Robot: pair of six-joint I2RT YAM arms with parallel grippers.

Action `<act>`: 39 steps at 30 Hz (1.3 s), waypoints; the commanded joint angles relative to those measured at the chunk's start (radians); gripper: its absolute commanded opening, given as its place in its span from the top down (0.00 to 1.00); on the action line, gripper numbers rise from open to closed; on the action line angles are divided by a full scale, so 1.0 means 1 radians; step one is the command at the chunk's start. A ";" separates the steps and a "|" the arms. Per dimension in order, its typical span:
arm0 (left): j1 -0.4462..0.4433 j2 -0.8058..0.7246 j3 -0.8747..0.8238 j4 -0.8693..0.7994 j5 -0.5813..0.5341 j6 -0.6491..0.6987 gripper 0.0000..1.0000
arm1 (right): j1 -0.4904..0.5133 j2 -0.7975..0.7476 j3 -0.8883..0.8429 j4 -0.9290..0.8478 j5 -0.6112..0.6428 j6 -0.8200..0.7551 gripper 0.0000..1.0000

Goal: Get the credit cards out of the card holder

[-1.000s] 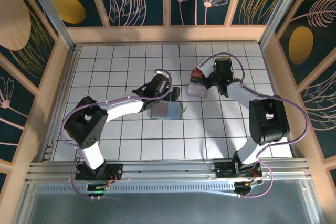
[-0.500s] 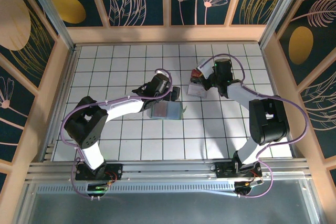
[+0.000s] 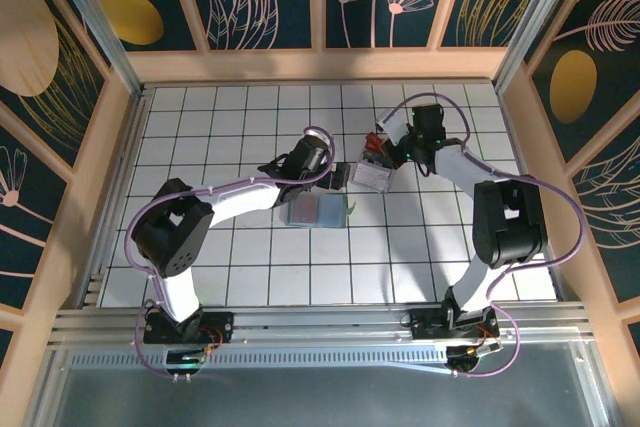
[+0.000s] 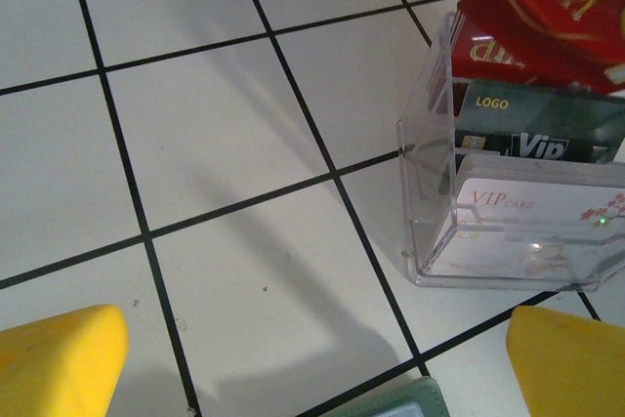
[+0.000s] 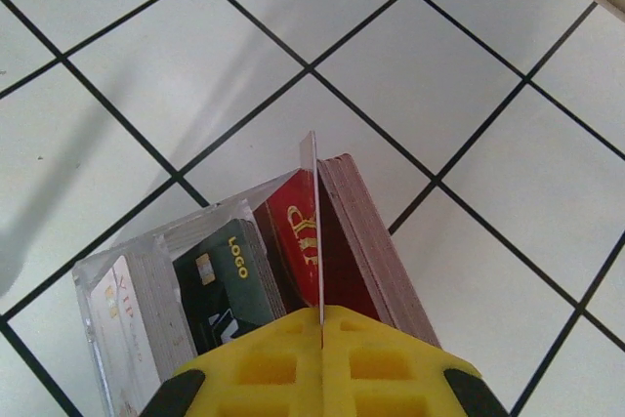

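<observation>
Right end effector (image 5: pixel 320 344) has shifted slightly, clenched on a thin card (image 5: pixel 316 202); left end effector (image 4: pixel 317 363) released, clear box (image 4: pixel 508 241) ahead-right.

Red card (image 4: pixel 547 21), dark green card (image 4: pixel 537 124), clear box (image 4: pixel 430 192), possibly grey-blue wallet (image 3: pixel 315 210)

A grey-blue wallet lies flat near the middle of the worktop, its far edge partly under an arm. The credit cards (image 4: pixel 527 144) stand on edge in the card holder, a clear box (image 4: pixel 430 192) at about 1 o'clock from it, near but apart: a white one in front, then a dark green one. A dark red card (image 4: pixel 547 7) tilts above them, pinched in the closed right pincer (image 5: pixel 321 324).
</observation>
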 commanded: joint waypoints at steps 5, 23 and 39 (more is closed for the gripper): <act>-0.003 0.033 0.043 0.015 0.010 0.031 0.01 | -0.032 0.089 0.146 -0.212 -0.047 -0.073 1.00; -0.003 0.022 0.038 0.000 -0.015 0.035 0.01 | -0.038 0.151 0.208 -0.241 -0.001 -0.044 1.00; -0.003 0.003 0.017 -0.003 -0.027 0.033 0.01 | -0.039 0.102 0.253 -0.271 -0.027 -0.032 1.00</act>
